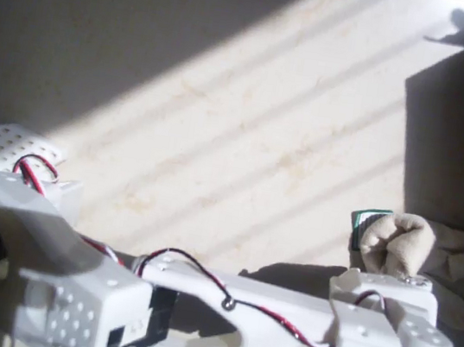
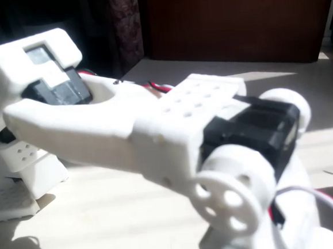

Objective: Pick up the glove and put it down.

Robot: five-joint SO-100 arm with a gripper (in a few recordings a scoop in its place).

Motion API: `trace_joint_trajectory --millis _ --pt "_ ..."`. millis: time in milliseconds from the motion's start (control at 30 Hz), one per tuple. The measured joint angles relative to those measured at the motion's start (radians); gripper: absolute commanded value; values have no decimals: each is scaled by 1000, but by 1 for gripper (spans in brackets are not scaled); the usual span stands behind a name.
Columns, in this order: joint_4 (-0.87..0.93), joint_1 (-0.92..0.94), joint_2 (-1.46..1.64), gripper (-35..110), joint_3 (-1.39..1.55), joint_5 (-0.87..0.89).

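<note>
Reaching across the lower edge of the overhead view, the white arm [image 1: 222,299] extends toward the right, and its wrist end sits just below the glove [image 1: 405,245]. The glove lies at the right side of the table [image 1: 247,132], bunched into a cream lump with its stubby fingers trailing to the right into shadow; its long axis runs roughly left to right in that view. A small green-edged card [image 1: 369,220] lies at the glove's upper left, touching or partly under it.

The gripper [image 1: 412,283] meets the glove's lower edge, with the glove lying directly beyond it toward the top of the picture. The fingertips are hidden by the wrist housing and the fabric (so whether the jaws are spread, closed, or gripping the cloth cannot be told). Judged from this, the step in hand is the grasp, at or just short of contact.

The surface is a pale, faintly marbled tabletop crossed by diagonal bands of sunlight, dark at the upper left and right. In the fixed view the arm's joint [image 2: 235,194] is close and blurred, with a dark wooden panel [image 2: 233,15] behind the table.
</note>
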Motion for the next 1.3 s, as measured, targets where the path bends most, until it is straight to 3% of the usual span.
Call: trace_joint_trajectory --millis 367,600,900,1300 --pt "6 -6 150 34 0 0" --pt "9 -175 225 34 0 0" --pt "9 -396 210 34 0 20" --pt "3 -411 0 34 0 91"
